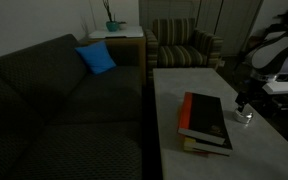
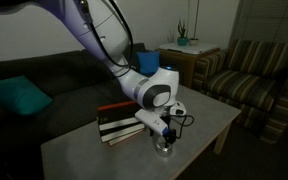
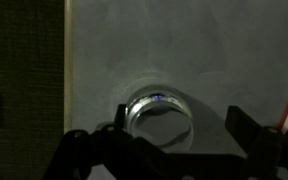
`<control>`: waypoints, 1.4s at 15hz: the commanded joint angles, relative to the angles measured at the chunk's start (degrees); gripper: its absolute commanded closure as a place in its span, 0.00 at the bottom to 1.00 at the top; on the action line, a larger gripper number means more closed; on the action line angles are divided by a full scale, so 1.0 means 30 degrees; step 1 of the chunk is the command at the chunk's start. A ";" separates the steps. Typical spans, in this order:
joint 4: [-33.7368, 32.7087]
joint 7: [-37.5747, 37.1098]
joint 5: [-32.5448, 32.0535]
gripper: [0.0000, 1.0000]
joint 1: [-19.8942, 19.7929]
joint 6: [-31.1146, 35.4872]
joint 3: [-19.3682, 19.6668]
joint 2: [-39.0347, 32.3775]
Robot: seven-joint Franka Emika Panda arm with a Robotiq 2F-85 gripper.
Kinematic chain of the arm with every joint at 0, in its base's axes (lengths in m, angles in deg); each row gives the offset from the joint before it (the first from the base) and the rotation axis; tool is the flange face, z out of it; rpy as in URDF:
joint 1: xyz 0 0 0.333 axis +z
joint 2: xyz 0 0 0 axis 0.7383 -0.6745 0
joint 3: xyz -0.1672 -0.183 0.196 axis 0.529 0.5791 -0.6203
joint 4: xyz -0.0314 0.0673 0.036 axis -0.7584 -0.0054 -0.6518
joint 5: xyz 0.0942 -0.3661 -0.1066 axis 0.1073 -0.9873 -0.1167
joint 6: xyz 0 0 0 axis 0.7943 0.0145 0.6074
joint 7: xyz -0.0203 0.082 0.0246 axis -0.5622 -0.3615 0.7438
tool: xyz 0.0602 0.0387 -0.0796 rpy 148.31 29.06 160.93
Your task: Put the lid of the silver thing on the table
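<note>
The silver thing (image 3: 161, 115) is a small, low, round, shiny tin. It stands on the pale table (image 3: 184, 50) near one edge. It shows in both exterior views (image 1: 247, 118) (image 2: 165, 148), beside the book stack. I cannot tell whether there is a lid on the tin or the top is open; the top looks silvery. My gripper (image 3: 176, 124) is open directly above the tin, one finger on each side and not touching it. It hangs low over the tin in both exterior views (image 1: 244, 105) (image 2: 168, 135).
A red-and-black book stack (image 1: 206, 122) (image 2: 119, 125) lies on the table next to the tin. A dark sofa (image 1: 54, 100) with a blue cushion (image 1: 96, 58) runs along the table. A striped armchair (image 1: 184, 45) and a side table with a plant (image 1: 114, 30) stand at the far end.
</note>
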 commanded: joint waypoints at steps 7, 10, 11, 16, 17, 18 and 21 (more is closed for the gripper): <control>0.7816 -0.2135 -0.0855 0.00 0.2977 0.6539 0.2608 0.2822; 0.5658 -0.0870 -0.1609 0.00 0.1931 0.6507 0.2067 0.1533; 0.4733 -0.0138 -0.1906 0.00 0.1324 0.6488 0.1645 0.1020; 0.0949 0.2712 -0.2530 0.00 -0.0951 0.6702 -0.0222 -0.1609; 0.0122 0.3290 -0.2554 0.00 -0.1385 0.6353 -0.0660 -0.2183; 0.2219 0.3872 -0.2618 0.00 -0.1745 0.6881 -0.1112 -0.0718; 0.1810 0.4868 -0.2456 0.00 -0.2467 0.6958 -0.1979 -0.1048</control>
